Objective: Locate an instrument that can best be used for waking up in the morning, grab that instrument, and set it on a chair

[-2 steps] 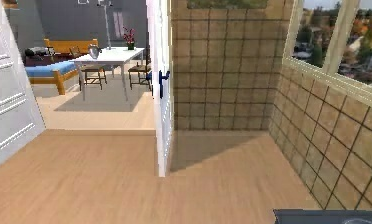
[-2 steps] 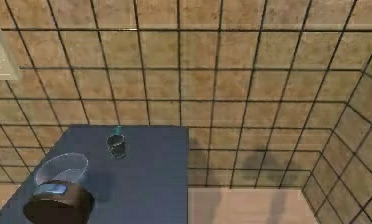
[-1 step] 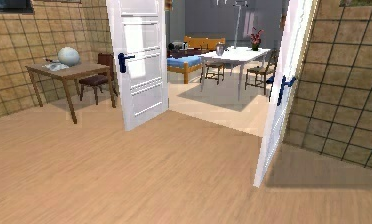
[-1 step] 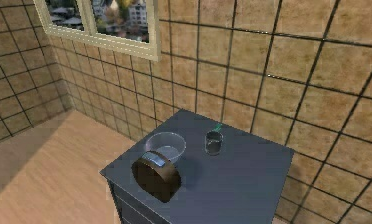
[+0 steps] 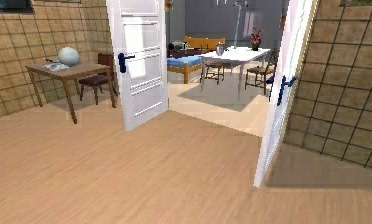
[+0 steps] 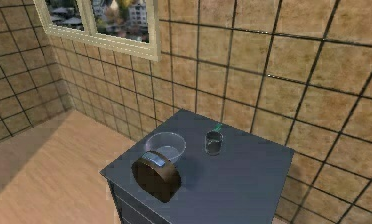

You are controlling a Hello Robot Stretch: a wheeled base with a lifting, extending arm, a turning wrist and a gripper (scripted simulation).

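Arm side view – dark cabinet (image 6: pixel 244 178) carries glass bowl (image 6: pixel 164 148), small dark object (image 6: pixel 214 141) – hand state: cannot tell.

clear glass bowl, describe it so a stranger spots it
Against the tan tiled wall stands a dark grey cabinet. On top, the clear glass bowl sits beside a dark brown rounded lump, left of a small teal-tipped object; it is the larger see-through item.

I am seeing the dark cabinet (image 6: pixel 244 175) running off the bottom edge and failing to identify its small dark object (image 6: pixel 214 141).
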